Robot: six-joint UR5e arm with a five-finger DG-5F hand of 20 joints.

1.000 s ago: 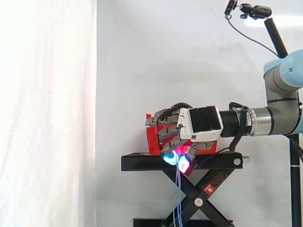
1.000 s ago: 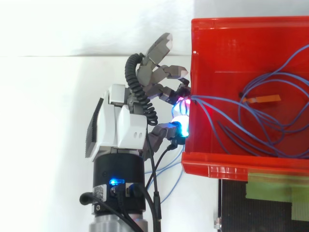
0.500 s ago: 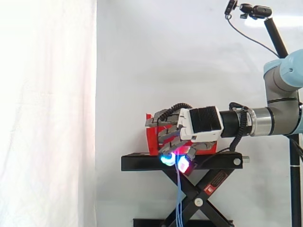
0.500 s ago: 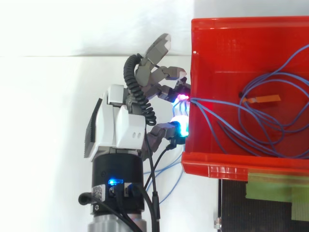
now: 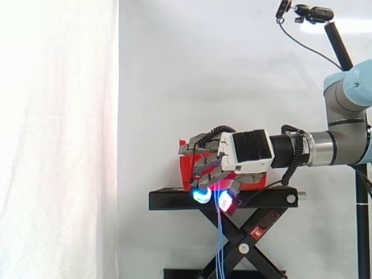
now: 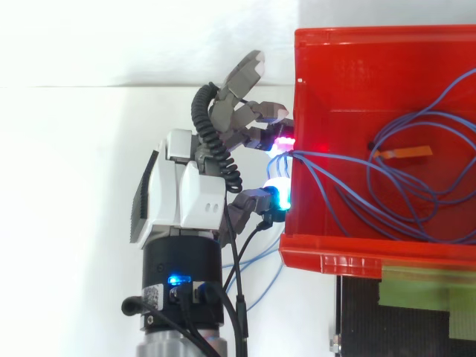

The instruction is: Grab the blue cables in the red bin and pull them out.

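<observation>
The red bin sits on the black stand. Inside it lies a loose tangle of thin blue cables. A few strands run over the bin's left wall and hang down past the stand as blue cables. My hand is just outside that wall, level with the rim, and in the side view the hand covers the bin's front. Its fingers are loosely bent. The magenta fingertip and the cyan fingertip stand apart, and the strands pass through the gap between them without being pinched.
An orange tag lies among the cables in the bin. The stand is a scissor lift with crossed legs below. A green and black surface shows beside the bin's near wall. White curtain lies behind.
The magenta and cyan fingertips, already a little apart around the strands at the bin wall a second ago, have spread slightly wider. The arm and the bin have stayed in place.
</observation>
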